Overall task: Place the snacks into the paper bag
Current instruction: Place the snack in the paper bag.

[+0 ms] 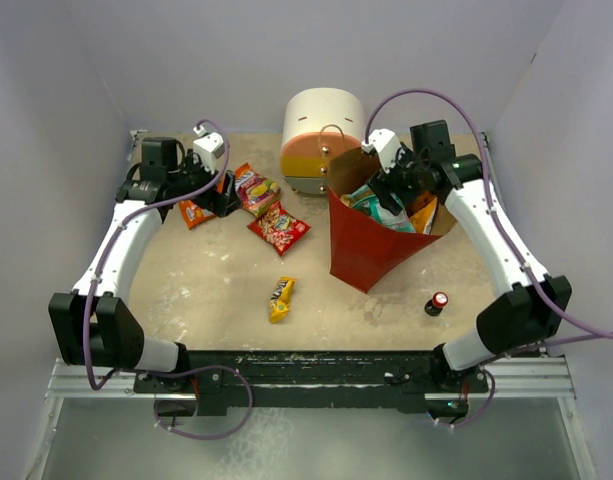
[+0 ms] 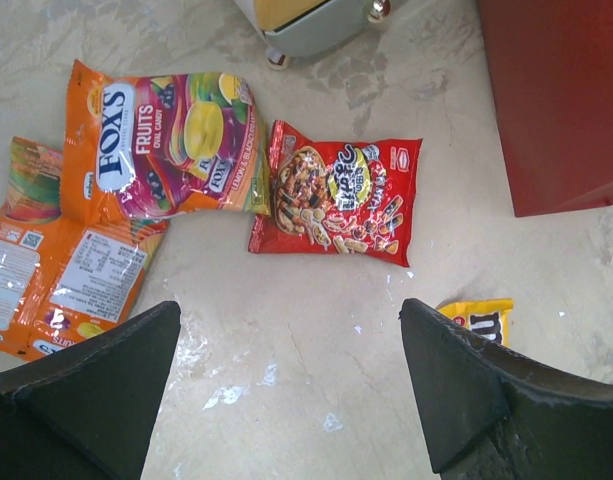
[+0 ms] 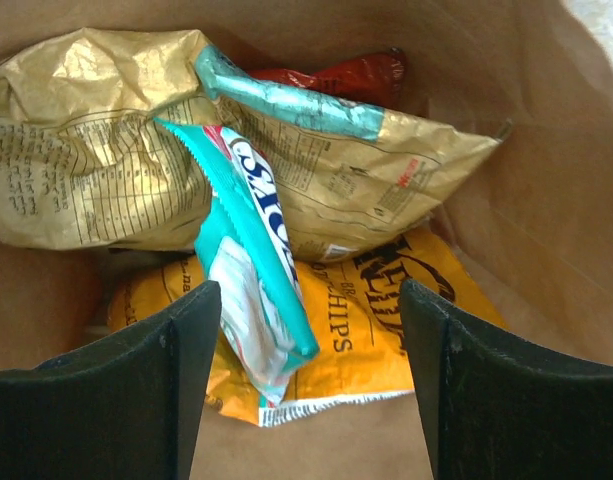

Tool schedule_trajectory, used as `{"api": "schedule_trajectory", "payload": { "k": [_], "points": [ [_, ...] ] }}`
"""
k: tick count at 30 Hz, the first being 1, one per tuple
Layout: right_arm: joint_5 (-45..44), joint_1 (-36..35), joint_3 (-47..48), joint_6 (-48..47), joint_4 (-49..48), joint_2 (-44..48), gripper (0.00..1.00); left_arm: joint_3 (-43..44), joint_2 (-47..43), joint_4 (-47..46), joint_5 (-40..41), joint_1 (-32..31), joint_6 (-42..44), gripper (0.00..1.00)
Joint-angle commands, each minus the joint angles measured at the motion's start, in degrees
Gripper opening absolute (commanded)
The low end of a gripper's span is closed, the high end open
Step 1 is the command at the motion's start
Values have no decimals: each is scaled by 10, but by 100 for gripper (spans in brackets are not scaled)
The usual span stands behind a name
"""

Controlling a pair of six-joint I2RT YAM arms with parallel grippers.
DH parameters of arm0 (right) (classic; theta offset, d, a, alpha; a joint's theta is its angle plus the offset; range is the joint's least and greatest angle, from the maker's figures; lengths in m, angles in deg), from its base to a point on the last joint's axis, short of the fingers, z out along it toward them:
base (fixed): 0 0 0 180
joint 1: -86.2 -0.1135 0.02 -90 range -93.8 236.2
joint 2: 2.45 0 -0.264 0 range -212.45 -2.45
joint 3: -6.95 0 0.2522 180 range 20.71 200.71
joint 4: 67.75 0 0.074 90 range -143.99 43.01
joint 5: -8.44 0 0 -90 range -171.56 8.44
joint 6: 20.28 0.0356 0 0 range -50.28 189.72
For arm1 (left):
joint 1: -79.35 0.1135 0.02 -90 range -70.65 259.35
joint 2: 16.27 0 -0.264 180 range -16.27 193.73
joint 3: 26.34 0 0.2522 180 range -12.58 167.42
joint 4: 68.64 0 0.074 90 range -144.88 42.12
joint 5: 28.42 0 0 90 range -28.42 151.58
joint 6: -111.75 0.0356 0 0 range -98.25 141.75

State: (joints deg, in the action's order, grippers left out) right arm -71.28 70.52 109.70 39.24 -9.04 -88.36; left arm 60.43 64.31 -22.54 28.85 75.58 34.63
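The right pincer [image 3: 306, 335] hangs in the mouth of the bag [image 1: 361, 250]. Its jaws are wide apart and hold nothing. The teal packet [image 3: 251, 290] stands on end between them, on top of the chip packets [image 3: 366, 320]. If the pincer lifts crooked, a finger could snag the teal packet and pull it out, or tip the bag. The left pincer [image 2: 291, 335] is wide open and empty above the tabletop [image 1: 206, 290], near the orange packet [image 2: 71, 285] and the red packet [image 2: 336, 200]. It could shove them away.
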Motion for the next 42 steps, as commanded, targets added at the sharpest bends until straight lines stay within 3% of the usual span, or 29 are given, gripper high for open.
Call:
{"api": "schedule_trajectory", "payload": {
  "k": [1, 5, 8, 15, 28, 34, 42],
  "points": [
    [41, 3, 14, 24, -26, -17, 70, -8, -21, -38, 1, 2, 11, 94],
    [82, 4, 31, 45, -18, -30, 40, -8, -24, -40, -8, 2, 9, 94],
    [76, 6, 43, 66, -16, -26, 1, -8, -25, -39, -8, 2, 10, 95],
    [-50, 10, 43, 179, -92, 41, 0, 0, -17, -35, 4, 1, 12, 95],
    [-178, 11, -75, 421, -186, 194, 0, 56, 33, -30, 30, 2, 9, 95],
    [-249, 11, -87, 527, -194, 179, 0, 63, 62, -39, 29, 2, -10, 95],
    [-213, 11, -82, 614, -166, 124, 5, 65, 80, -41, 39, 1, -19, 95]
  ]
}}
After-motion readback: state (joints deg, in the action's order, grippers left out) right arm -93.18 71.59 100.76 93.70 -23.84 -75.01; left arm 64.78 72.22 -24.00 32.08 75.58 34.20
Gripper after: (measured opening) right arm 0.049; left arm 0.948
